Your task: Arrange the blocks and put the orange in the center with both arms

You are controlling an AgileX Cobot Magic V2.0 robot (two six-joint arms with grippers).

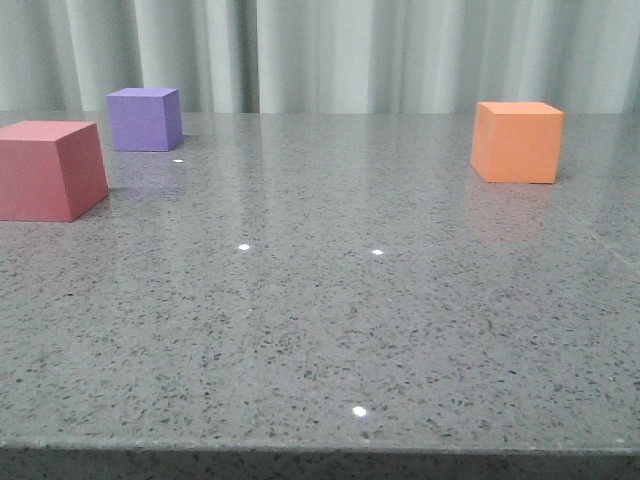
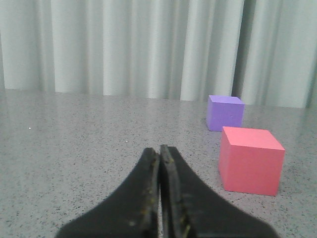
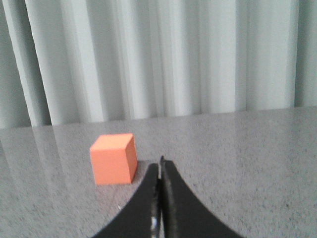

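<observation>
The orange cube point(image 1: 517, 142) rests at the right rear of the grey speckled table point(image 1: 330, 320). At the left edge sits the pinkish-red cube point(image 1: 50, 170), with the purple cube point(image 1: 145, 119) behind it. Neither arm shows in the front view. In the left wrist view my left gripper point(image 2: 159, 148) is shut and empty, with the pinkish-red cube point(image 2: 250, 160) and purple cube point(image 2: 225, 113) ahead and off to one side. My right gripper point(image 3: 161, 161) is shut and empty, and the orange cube point(image 3: 114, 158) stands just beyond its tips, to one side.
A pale pleated curtain point(image 1: 330, 50) hangs behind the table's far edge. The table's front edge point(image 1: 320, 447) runs along the bottom of the front view. Small light glints point(image 1: 243, 247) dot the tabletop.
</observation>
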